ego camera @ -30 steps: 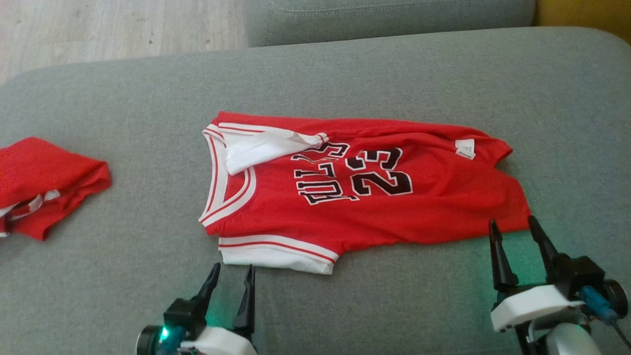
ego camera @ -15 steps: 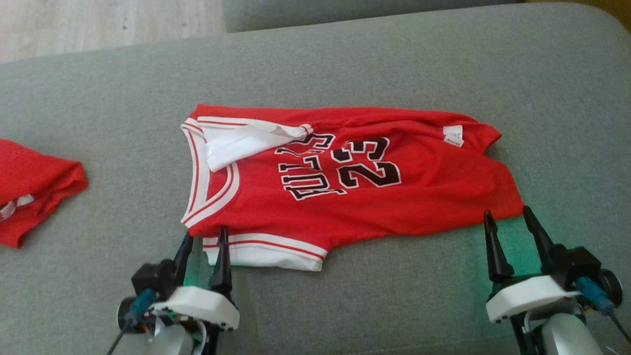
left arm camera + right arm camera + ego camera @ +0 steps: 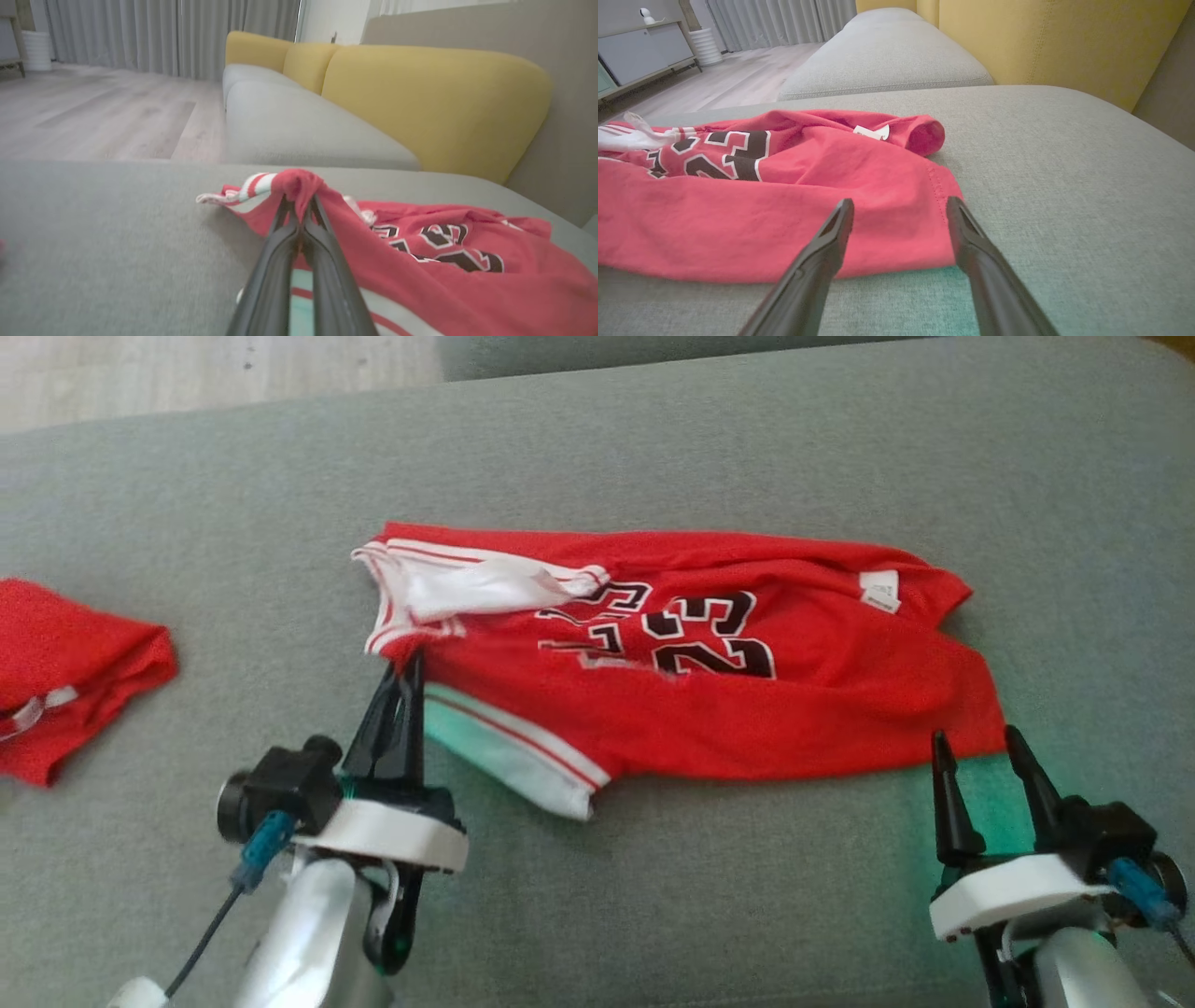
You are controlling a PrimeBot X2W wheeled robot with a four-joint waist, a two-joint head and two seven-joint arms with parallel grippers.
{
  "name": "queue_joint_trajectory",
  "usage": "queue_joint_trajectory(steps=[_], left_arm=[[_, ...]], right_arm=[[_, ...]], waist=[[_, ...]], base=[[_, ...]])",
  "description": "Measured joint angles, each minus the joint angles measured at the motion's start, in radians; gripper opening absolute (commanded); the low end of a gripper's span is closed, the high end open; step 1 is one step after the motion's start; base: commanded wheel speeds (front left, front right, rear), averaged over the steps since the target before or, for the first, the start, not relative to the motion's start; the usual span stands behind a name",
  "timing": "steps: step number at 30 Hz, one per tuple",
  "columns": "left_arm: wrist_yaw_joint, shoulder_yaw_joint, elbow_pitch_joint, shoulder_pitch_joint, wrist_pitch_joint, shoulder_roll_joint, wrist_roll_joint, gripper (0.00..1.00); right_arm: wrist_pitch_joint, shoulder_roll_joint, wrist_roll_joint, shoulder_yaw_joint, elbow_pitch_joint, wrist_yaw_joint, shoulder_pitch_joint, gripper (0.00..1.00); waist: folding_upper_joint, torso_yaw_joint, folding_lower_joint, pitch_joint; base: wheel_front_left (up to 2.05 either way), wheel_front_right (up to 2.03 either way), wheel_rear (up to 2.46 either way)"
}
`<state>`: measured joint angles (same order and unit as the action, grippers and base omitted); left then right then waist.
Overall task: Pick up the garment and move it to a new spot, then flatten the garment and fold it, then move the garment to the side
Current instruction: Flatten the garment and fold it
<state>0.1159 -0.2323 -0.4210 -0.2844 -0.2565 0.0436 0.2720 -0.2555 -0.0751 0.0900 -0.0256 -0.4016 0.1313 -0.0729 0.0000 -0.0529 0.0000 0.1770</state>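
garment [image 3: 709, 691]: laid rumpled mid cushion [image 3: 653, 457]
left gripper [image 3: 403, 677]: pinched tight on its bunched edge
right gripper [image 3: 974, 735]: spread, empty, by the cushion's front edge
progress: grab made; move, flatten, fold all left

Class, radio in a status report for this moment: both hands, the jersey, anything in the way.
Left hand shut on jersey shoulder, raised. Right hand open at hem corner. Other red garment apart, left.

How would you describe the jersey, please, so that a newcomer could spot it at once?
On the grey sofa cushion, look to the middle for the red jersey, its edge pinched by the left gripper. Unlike the crumpled red cloth at the far left, it bears a black 23.
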Motion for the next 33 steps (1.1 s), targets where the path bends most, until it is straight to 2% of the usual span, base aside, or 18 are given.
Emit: queue_joint_trajectory(steps=[8, 14, 22, 26, 33], left_arm=[[0.005, -0.035, 0.157, 0.006, 0.0, 0.0, -0.079, 0.0], [-0.031, -0.07, 0.262, 0.056, 0.0, 0.0, -0.087, 0.0], [-0.036, -0.122, 0.31, 0.103, 0.0, 0.001, -0.102, 0.0], [-0.046, -0.099, 0.216, 0.047, 0.0, 0.003, -0.115, 0.0], [-0.083, -0.003, -0.078, -0.187, 0.0, 0.037, -0.132, 0.0]], right_arm=[[0.0, 0.016, 0.017, -0.014, -0.011, 0.0, 0.0, 1.0], [0.0, 0.026, 0.019, -0.036, -0.014, 0.0, 0.003, 1.0], [0.0, 0.028, 0.025, -0.046, -0.026, 0.0, 0.004, 1.0], [0.0, 0.028, 0.025, -0.015, -0.026, 0.0, -0.007, 1.0], [0.0, 0.029, 0.04, 0.024, -0.012, 0.0, -0.101, 1.0]], waist=[[0.0, 0.04, 0.0, -0.014], [0.0, 0.06, -0.0001, -0.024], [0.0, 0.11, -0.0001, -0.023], [0.0, 0.099, 0.0, 0.004], [0.0, 0.022, 0.0002, 0.069]], base=[[0.0, 0.0, 0.0], [0.0, 0.0, 0.0], [0.0, 0.0, 0.0], [0.0, 0.0, 0.0], [0.0, 0.0, 0.0]])
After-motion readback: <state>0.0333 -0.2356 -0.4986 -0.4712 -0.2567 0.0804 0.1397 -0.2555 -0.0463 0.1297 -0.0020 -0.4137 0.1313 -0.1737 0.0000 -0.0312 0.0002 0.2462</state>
